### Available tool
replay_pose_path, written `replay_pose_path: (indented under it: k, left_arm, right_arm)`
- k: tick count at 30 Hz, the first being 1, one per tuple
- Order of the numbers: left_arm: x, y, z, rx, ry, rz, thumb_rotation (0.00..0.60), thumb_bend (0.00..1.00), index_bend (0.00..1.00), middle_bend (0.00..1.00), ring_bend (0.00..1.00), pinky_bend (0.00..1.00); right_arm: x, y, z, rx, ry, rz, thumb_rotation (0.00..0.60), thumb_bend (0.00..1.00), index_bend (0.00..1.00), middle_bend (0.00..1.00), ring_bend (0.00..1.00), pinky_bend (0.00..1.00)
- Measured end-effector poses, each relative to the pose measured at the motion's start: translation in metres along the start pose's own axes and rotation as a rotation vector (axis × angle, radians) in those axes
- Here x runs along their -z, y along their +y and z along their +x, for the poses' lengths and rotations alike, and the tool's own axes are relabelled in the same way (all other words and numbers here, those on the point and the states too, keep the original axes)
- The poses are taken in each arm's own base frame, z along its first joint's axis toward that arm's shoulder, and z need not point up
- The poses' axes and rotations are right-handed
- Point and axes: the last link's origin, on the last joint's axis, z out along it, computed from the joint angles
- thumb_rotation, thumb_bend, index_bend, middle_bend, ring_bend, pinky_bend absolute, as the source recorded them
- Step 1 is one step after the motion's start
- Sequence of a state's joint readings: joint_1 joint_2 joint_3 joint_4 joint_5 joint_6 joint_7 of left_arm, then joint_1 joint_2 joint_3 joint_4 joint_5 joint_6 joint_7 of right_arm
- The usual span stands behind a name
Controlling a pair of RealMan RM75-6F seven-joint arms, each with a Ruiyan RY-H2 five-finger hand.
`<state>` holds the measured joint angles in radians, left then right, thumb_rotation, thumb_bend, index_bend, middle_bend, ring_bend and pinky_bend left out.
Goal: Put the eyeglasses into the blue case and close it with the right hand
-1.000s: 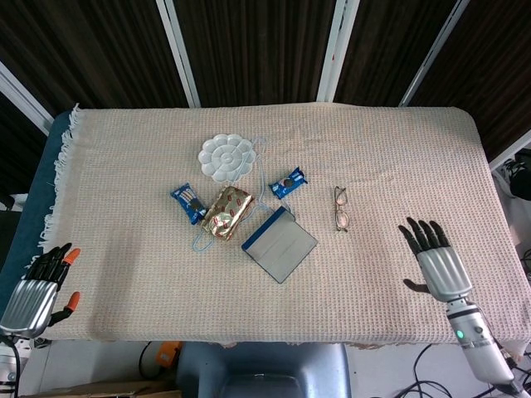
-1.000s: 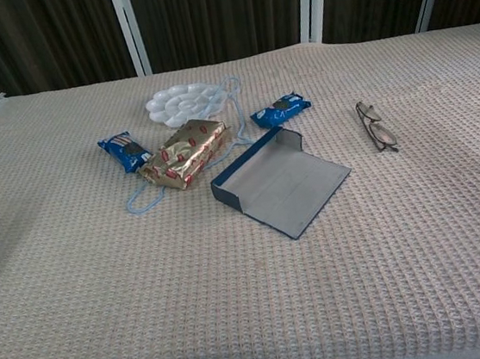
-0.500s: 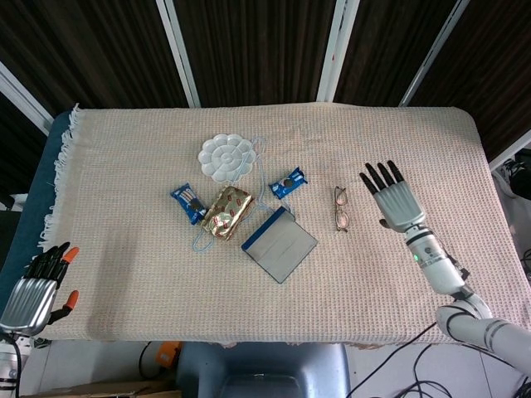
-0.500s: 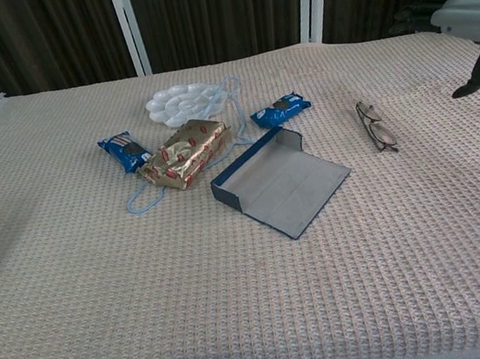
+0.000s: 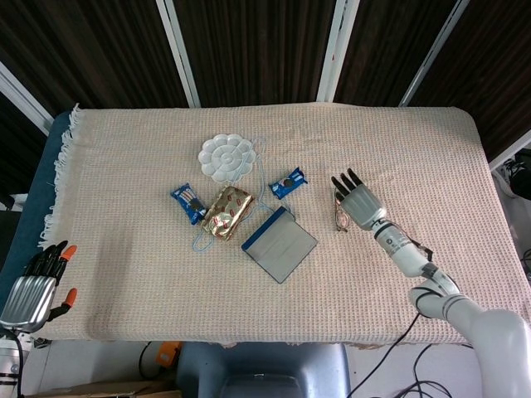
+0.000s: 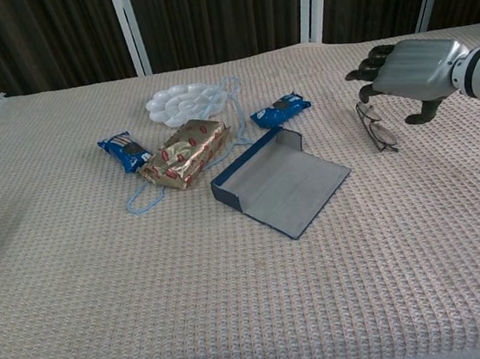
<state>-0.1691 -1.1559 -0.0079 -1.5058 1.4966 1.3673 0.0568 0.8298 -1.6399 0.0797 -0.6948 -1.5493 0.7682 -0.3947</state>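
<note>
The eyeglasses [image 5: 340,211] [image 6: 376,128] lie folded on the cloth right of centre. My right hand [image 5: 357,199] [image 6: 406,72] hovers just above and to the right of them, palm down, fingers apart and slightly curled, holding nothing. The blue case [image 5: 280,244] [image 6: 279,180] lies open at the table's middle, lid flat, grey lining up, nothing inside. My left hand [image 5: 35,286] hangs off the table's near left corner, fingers apart, holding nothing; only the head view shows it.
A white flower-shaped palette [image 5: 226,157] sits behind the case. A gold wrapped packet [image 5: 227,213] on a light blue cord lies left of the case, with a blue snack pack [image 5: 189,203] further left and another [image 5: 289,182] behind the case.
My right hand has swept from the table's near right area up and leftward, arriving over the eyeglasses. The left hand, glasses and case stay put.
</note>
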Motion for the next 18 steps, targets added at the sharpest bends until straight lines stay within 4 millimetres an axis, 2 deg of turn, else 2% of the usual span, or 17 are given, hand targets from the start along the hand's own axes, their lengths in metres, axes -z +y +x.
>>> replay_pose_path:
  k: [10,15,18]
  left_arm:
    - [0.0,-0.001,0.002,0.006,0.007,0.01,0.6,0.38,0.0,0.0,0.0,0.12]
    - [0.0,-0.001,0.002,0.008,0.007,0.009,0.6,0.39,0.0,0.0,0.0,0.13]
    - [0.0,0.0,0.001,0.008,0.006,0.007,0.6,0.38,0.0,0.0,0.0,0.13]
  right_arm:
    - [-0.008,-0.009,0.01,-0.008,0.047,0.035,0.6,0.45,0.37,0.0,0.0,0.0]
    - [-0.008,-0.01,0.007,0.014,0.043,0.041,0.6,0.36,0.38,0.0,0.0,0.0]
    - [-0.01,-0.013,0.008,0.022,0.037,0.049,0.6,0.35,0.38,0.0,0.0,0.0]
